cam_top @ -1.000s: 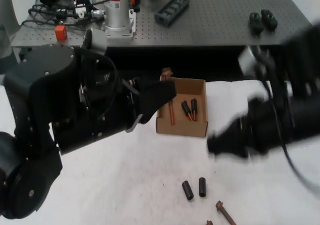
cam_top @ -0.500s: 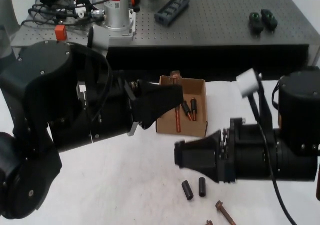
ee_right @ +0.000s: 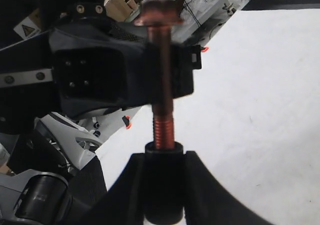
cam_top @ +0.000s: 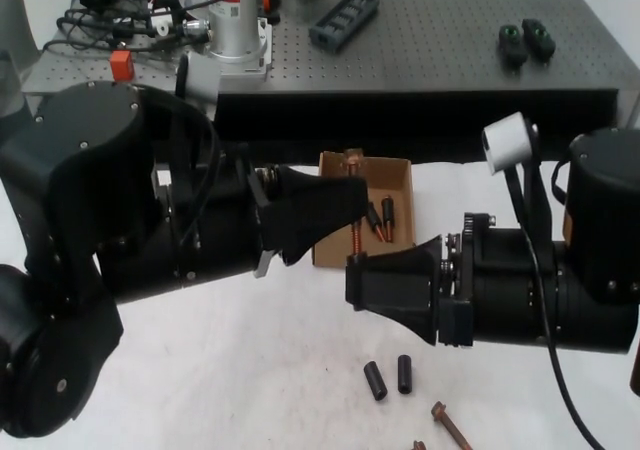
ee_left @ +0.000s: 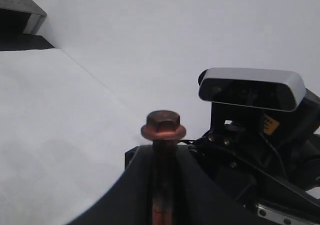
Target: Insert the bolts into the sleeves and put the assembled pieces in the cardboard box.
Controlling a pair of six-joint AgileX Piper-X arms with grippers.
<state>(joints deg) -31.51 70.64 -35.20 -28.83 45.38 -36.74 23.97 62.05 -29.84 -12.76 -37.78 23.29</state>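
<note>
Left end effector (cam_top: 347,198) grips the bolt (ee_left: 163,131); right end effector (ee_right: 163,157) grasps a black sleeve (ee_right: 162,185), threaded tip at its mouth; both above the table (cam_top: 250,370), beside the cardboard box (cam_top: 385,173).

Left gripper (ee_left: 162,157) and right gripper (ee_right: 162,160) are black wedges on bulky matte-black arms (cam_top: 120,210) with small screws, black cables (cam_top: 556,380) and a white-ended camera bar (cam_top: 505,142) at the right wrist's twelve o'clock.
</note>
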